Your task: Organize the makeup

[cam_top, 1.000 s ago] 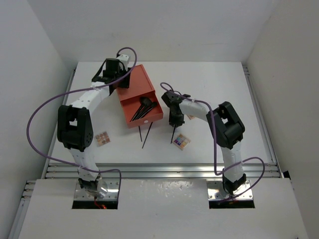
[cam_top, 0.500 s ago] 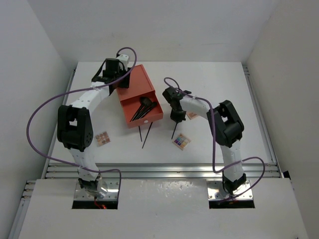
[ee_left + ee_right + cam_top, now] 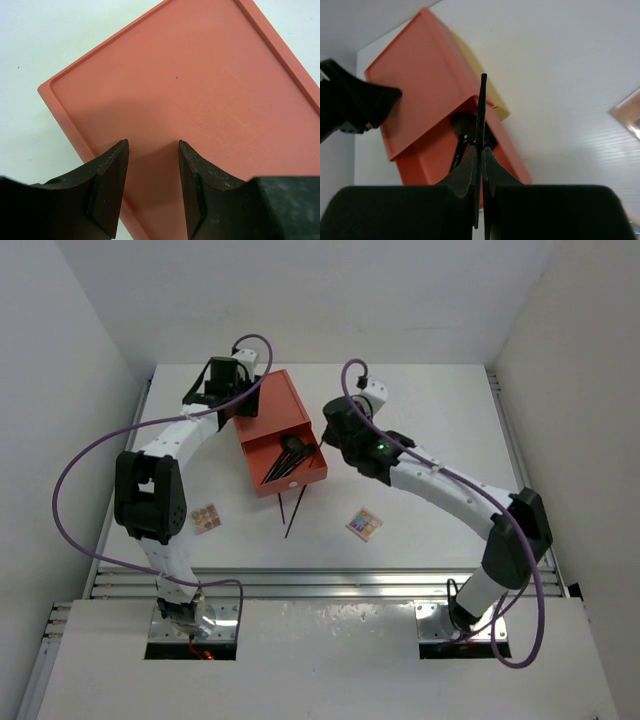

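My right gripper [image 3: 481,155] is shut on a thin black stick [image 3: 481,107] that points up between the fingers. It hangs just right of the open orange drawer [image 3: 288,462], above the table. The drawer holds several black brushes [image 3: 286,454], which also show in the right wrist view [image 3: 461,129]. Two black sticks [image 3: 294,512] lie on the table in front of the drawer. A pink-brown palette [image 3: 206,517] lies at the left and a multicoloured palette [image 3: 364,524] at the right. My left gripper [image 3: 152,150] is open over the rear of the orange box top [image 3: 200,90].
The orange box [image 3: 268,405] shows yellow along its right side [image 3: 480,80]. A palette edge [image 3: 627,117] shows at the right of the right wrist view. My right arm [image 3: 450,490] stretches across the table's right half. Walls stand on both sides.
My right gripper has lifted the black stick off the table near the multicoloured palette and carried it back and left, up beside the open drawer. The left arm has not moved.
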`<state>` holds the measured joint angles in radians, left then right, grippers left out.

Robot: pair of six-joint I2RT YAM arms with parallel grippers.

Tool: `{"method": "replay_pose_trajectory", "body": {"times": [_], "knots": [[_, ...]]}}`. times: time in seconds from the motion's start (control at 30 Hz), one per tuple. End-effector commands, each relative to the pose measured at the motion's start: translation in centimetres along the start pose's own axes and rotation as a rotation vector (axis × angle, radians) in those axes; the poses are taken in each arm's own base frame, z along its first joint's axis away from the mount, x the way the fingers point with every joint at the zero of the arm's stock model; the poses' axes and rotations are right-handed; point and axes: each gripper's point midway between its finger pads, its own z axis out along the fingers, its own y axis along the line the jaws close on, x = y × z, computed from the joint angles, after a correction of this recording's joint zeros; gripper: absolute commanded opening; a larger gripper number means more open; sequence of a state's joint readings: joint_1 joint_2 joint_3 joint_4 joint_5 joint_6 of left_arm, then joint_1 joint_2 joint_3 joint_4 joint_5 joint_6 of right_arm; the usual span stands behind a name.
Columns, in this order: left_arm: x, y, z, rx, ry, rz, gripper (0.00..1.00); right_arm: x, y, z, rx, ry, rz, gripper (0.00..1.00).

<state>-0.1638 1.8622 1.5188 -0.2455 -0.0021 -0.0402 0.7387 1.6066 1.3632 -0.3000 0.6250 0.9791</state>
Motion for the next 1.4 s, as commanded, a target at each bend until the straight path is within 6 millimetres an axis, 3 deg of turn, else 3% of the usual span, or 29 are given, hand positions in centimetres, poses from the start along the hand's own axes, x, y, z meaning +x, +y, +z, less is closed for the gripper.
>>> {"method": "replay_pose_trajectory", "body": {"times": [0.0,0.03,0.1,0.13,0.17,0.2,0.23,0.27,0.5,0.73,0.77,0.87,0.93,1.03,1.1,1.13,1.17,1.2,1.3,1.33,1.37], "knots": [[4.5,1.7,-0.4,-0.041,0.157,-0.014,0.5,3.4,3.3,1.1,-0.066,0.013,0.127,0.0],[4.5,1.7,-0.4,-0.041,0.157,-0.014,0.5,3.4,4.3,1.2,-0.089,0.002,0.151,0.0],[4.5,1.7,-0.4,-0.042,0.157,-0.024,0.5,6.0,5.1,2.4,-0.075,0.023,0.139,0.0],[4.5,1.7,-0.4,-0.042,0.157,-0.024,0.5,5.7,7.0,2.6,-0.102,0.01,0.144,0.0],[4.9,1.7,-0.4,-0.042,0.166,-0.024,0.49,6.9,7.0,3.6,-0.086,0.014,0.093,0.0],[4.9,1.5,-0.4,-0.033,0.166,-0.025,0.49,7.2,7.0,3.9,-0.069,0.014,0.074,0.0],[4.9,1.5,-0.4,-0.033,0.166,-0.025,0.49,6.2,8.4,3.9,-0.086,-0.004,0.09,0.0],[5.0,1.5,-0.6,-0.033,0.167,-0.025,0.49,7.4,8.3,4.8,-0.071,-0.003,0.076,0.0],[5.0,1.5,-0.6,-0.033,0.167,-0.025,0.49,9.0,8.2,5.3,-0.074,0.037,0.083,0.0],[5.0,1.4,-0.6,-0.033,0.167,-0.034,0.49,9.3,7.6,6.6,0.006,0.052,0.236,0.0],[5.0,1.4,-0.6,-0.033,0.167,-0.034,0.49,10.0,7.7,6.7,0.016,0.07,0.235,0.02],[5.0,1.4,-0.6,-0.033,0.167,-0.034,0.49,10.1,8.4,6.9,0.003,0.084,0.234,0.26],[5.0,1.4,-0.6,-0.033,0.167,-0.034,0.49,10.2,8.7,6.6,-0.005,0.103,0.238,0.31],[5.0,1.4,-0.6,-0.033,0.167,-0.034,0.49,10.4,8.7,6.1,-0.019,0.116,0.215,0.46],[5.0,1.4,-0.6,-0.033,0.167,-0.034,0.49,10.6,8.6,5.9,-0.034,0.116,0.172,0.49],[5.0,1.4,-0.6,-0.033,0.167,-0.034,0.49,9.1,9.8,5.2,-0.099,0.08,0.094,0.49],[5.0,1.4,-0.6,-0.033,0.167,-0.034,0.49,9.6,9.4,4.9,-0.121,0.079,-0.022,0.49],[5.0,1.5,-0.6,-0.033,0.167,-0.025,0.49,7.7,10.3,3.4,-0.174,0.046,-0.054,0.49],[5.0,1.5,-0.6,-0.033,0.167,-0.025,0.49,6.2,12.2,0.0,-0.329,-0.024,-0.242,0.53],[5.0,1.5,-0.6,-0.033,0.167,-0.025,0.49,7.8,9.5,-0.5,-0.314,0.0,-0.358,0.54],[5.0,1.5,-0.6,-0.033,0.167,-0.025,0.49,7.5,9.1,-2.0,-0.342,0.012,-0.367,0.54]]}}
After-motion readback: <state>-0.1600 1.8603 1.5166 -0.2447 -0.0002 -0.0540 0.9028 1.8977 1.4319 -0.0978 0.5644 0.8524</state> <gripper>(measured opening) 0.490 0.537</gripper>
